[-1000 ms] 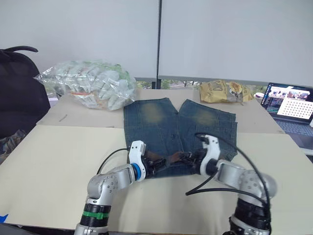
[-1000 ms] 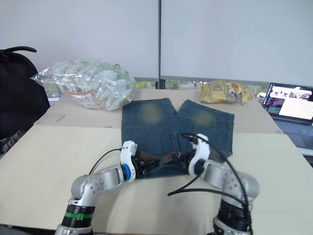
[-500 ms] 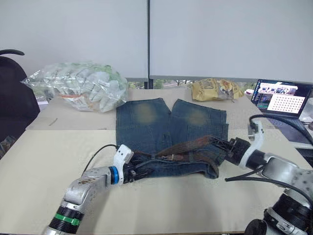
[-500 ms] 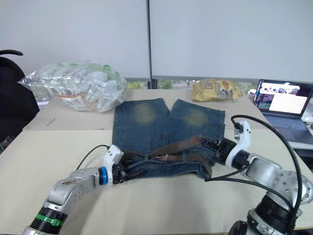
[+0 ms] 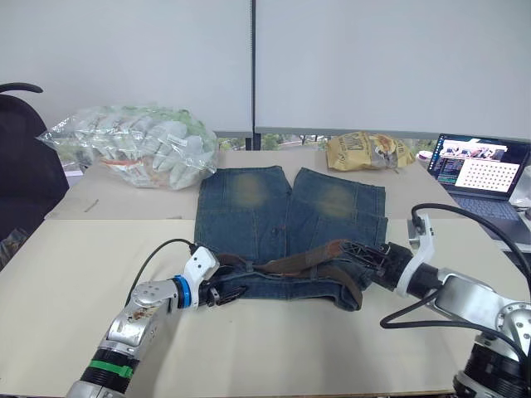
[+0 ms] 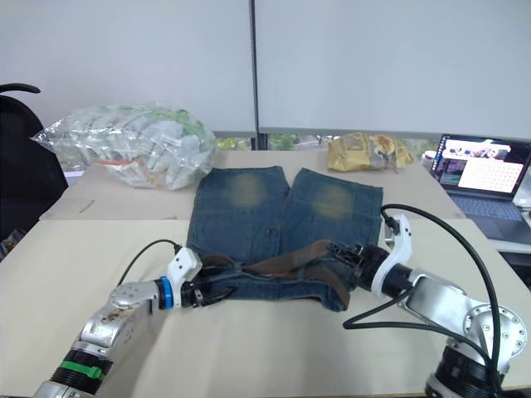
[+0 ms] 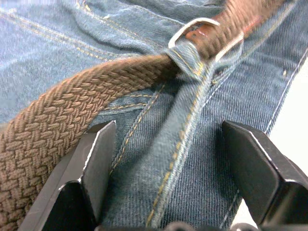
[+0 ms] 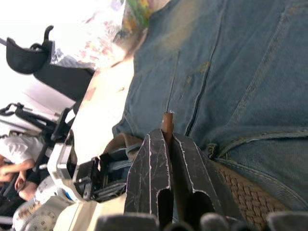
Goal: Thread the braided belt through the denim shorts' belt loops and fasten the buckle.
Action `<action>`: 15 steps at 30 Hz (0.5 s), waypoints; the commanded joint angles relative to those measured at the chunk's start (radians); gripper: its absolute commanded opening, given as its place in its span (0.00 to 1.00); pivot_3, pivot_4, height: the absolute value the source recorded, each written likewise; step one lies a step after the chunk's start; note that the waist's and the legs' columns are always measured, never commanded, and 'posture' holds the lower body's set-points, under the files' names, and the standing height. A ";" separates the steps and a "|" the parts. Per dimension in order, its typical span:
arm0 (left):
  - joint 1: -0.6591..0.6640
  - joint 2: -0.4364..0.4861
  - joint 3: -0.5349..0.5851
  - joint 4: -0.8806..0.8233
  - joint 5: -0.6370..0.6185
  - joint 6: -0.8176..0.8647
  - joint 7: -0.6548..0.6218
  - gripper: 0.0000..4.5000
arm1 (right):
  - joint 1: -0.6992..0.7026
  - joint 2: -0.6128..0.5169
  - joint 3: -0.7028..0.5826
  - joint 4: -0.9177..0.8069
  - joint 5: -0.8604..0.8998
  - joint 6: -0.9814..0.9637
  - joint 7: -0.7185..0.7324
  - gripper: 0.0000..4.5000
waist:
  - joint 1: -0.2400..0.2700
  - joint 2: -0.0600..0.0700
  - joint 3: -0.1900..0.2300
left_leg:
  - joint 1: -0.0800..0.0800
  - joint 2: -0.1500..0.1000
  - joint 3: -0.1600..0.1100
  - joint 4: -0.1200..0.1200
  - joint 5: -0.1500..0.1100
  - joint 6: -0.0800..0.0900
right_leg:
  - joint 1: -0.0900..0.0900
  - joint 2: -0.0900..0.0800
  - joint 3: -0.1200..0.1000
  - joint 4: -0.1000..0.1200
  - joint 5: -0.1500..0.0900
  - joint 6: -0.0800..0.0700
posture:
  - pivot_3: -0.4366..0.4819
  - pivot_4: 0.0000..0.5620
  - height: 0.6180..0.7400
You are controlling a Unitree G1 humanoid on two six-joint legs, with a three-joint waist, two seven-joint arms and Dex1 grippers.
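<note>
A pale beige table [image 5: 75,274] fills the lower half of the head view, with a plain white wall behind it split by a dark vertical seam. Along the far edge sit a crinkled clear plastic bag of packets [image 5: 137,155] at upper left, a yellow snack bag [image 5: 369,152] right of centre, and an open laptop [image 5: 481,166] at the right edge. A black chair back [image 5: 25,166] stands at the far left.

The denim shorts [image 5: 286,224] lie flat in the middle of the frame, waistband toward the robot, legs pointing to the wall, each leg with a faded yellowish patch. The braided belt [image 5: 303,261] runs along the waistband — a coarse woven brown strap, slightly arched off the cloth at centre right. In the left wrist view the weave is plain, and the silver buckle [image 7: 204,33] sits at the upper right of that frame, the strap passing under a belt loop [image 7: 192,96] of stitched blue denim.

The left gripper [image 5: 222,292] lies low at the waistband's left end, its two black fingers [image 7: 96,159] spread apart over the denim, the belt beside one finger and nothing clamped between them. The right gripper [image 5: 358,252] reaches in from the right, its fingers [image 8: 156,168] pressed together on the belt's free tip, which pokes out just past them.

Bare table lies open to the left and in front of the shorts; the right side is more crowded, with the black cable looping off the right arm.
</note>
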 commanded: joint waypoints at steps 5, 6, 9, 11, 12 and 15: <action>0.016 0.022 -0.002 0.074 0.129 -0.145 0.037 0.82 | 0.105 -0.239 0.073 0.010 0.196 -0.178 0.016 0.00 | 0.002 0.000 0.000 | 0.001 0.000 0.000 0.000 0.000 0.000 | 0.001 0.000 0.000 0.000 -0.002 0.004 | 0.48 0.27 1.00; 0.012 0.027 0.003 0.094 0.148 -0.156 0.057 0.82 | 0.116 -0.266 0.074 0.016 0.198 -0.187 0.027 0.00 | 0.003 0.000 0.000 | 0.001 0.000 0.000 0.000 0.000 0.000 | 0.001 0.000 0.000 0.000 -0.002 0.004 | 0.48 0.27 1.00; 0.013 0.036 0.023 0.119 0.158 -0.169 0.078 0.82 | 0.141 -0.326 0.085 0.026 0.195 -0.221 0.058 0.00 | 0.002 0.000 0.000 | 0.002 0.000 0.000 0.000 0.001 0.001 | 0.002 0.000 0.001 0.000 -0.002 0.004 | 0.48 0.27 1.00; 0.031 0.033 0.028 0.089 0.124 -0.171 0.047 0.82 | 0.146 -0.339 0.108 0.019 0.206 -0.249 0.068 0.00 | 0.001 0.000 0.000 | 0.002 0.000 0.001 0.000 0.001 0.001 | 0.002 0.000 0.001 0.000 -0.002 0.005 | 0.48 0.27 1.00; 0.042 0.030 0.029 0.068 0.100 -0.167 0.026 0.82 | 0.147 -0.340 0.121 0.011 0.214 -0.263 0.070 0.00 | 0.000 0.001 0.000 | 0.002 0.001 0.000 0.000 0.001 0.001 | 0.002 0.001 0.001 0.000 -0.002 0.005 | 0.48 0.27 1.00; 0.079 0.046 0.023 0.023 0.074 -0.171 -0.038 0.82 | 0.146 -0.326 0.178 -0.027 0.241 -0.307 0.071 0.00 | -0.001 0.001 0.000 | 0.002 0.001 0.001 0.000 0.001 0.001 | 0.001 0.001 0.002 0.000 -0.002 0.004 | 0.48 0.27 1.00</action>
